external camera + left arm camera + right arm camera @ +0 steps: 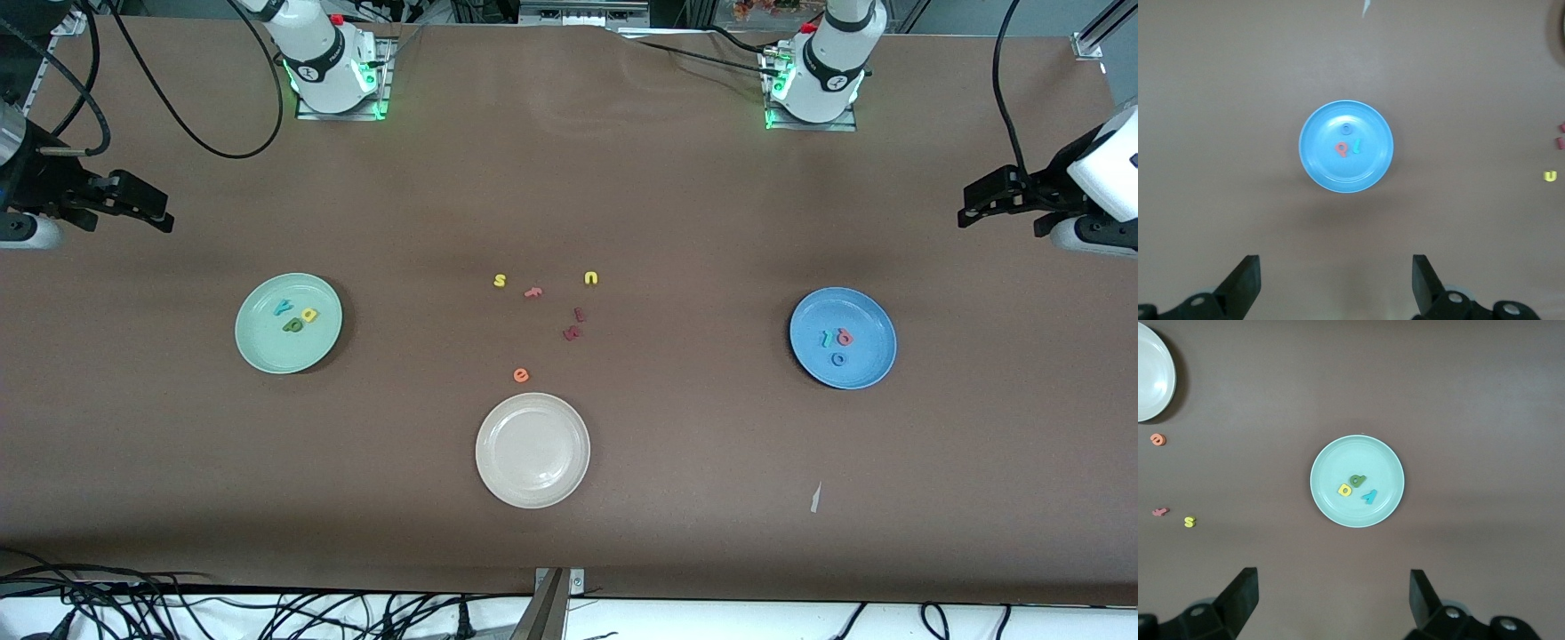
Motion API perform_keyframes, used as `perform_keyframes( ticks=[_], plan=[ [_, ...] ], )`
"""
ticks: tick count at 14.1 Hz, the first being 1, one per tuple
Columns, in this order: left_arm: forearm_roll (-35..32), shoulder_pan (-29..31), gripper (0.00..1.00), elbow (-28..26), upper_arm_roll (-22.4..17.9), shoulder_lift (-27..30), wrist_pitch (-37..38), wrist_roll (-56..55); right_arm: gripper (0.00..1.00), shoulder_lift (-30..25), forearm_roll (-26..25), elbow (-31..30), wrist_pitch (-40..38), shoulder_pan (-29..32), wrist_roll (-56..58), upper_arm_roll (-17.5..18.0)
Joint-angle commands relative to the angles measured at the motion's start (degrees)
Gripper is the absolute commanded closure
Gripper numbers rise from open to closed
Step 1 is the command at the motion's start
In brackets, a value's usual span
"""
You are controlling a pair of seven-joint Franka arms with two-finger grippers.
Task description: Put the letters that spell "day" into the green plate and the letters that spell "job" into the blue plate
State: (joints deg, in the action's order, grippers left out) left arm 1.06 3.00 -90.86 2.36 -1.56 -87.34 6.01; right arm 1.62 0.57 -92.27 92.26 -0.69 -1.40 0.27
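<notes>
Both grippers stand with fingers spread wide and hold nothing. Left gripper (978, 206) hangs above bare table at the left arm's end, clear of every item; right gripper (151, 209) hangs above bare table at the right arm's end, likewise clear. Both arms wait.

Count, nearest the front camera first: three plates, twelve foam letters.

One cream-white plate (498, 476) sits nearest the camera, mid-table. One orange e (521, 375) lies just beside its rim, slightly farther from the camera.

One blue plate (867, 373) sits toward the left arm's end. Three letters lie in it, close together near the middle: blue o (838, 359), teal j (829, 338) and pinkish-red b (845, 337). The j and b lie just beside each other; the o lies apart, nearer the camera. The left wrist view shows the same three inside the rim.

One green plate (258, 351) sits toward the right arm's end. Three letters lie in it: dark green d (292, 325), yellow a (309, 314) and teal y (284, 308). The d and a lie just beside each other. All three are well inside the rim in the right wrist view.

Five loose letters lie on the table between the plates, farther from the camera than the e: two dark red letters (573, 332), one pink letter (532, 292), one yellow s (500, 281) and one yellow u (590, 278).
</notes>
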Motion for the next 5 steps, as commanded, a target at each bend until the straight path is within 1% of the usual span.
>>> perform_keyframes(
  ticks=[1,4,5],
  plan=[
    [-1.8,-0.6,0.0,-0.5,-0.2,1.2,-0.2,0.8,0.0,0.4,0.5,-0.2,0.2,0.2,1.3,0.4],
    [-1.7,-0.5,0.0,-0.5,-0.1,1.2,0.2,0.8,0.0,0.6,2.3,-0.3,0.3,0.2,1.5,0.4],
    [-1.7,-0.5,0.0,-0.5,-0.1,1.2,0.2,0.8,0.0,0.6,2.2,-0.3,-0.1,0.2,1.8,0.4]
  ],
)
